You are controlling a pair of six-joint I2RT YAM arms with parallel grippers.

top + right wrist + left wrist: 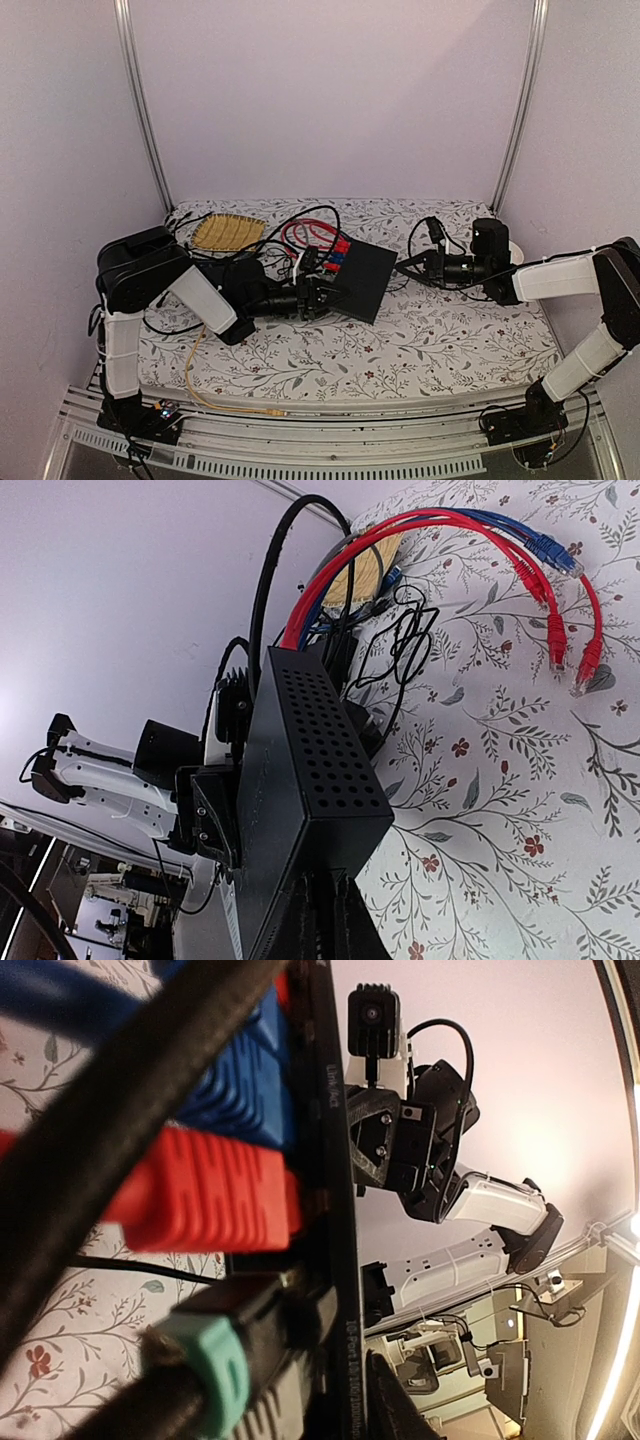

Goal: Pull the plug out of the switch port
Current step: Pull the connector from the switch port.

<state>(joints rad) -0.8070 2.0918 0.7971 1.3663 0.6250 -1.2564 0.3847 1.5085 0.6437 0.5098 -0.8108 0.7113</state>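
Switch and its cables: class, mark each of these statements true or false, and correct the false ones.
1. In the left wrist view, a red plug sits in the switch between a blue plug and a green plug. True.
2. The switch lies on bare wood. False: it lies on a flowered cloth.
3. Loose red cable ends lie on the cloth. True.
4. The right gripper hovers over the woven mat. False: it is at the switch's right edge, far from the mat.

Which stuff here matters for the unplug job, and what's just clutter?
Job: switch, its red plug, blue plug, green plug, left gripper, right gripper.
Clutter: woven mat, yellow cable.
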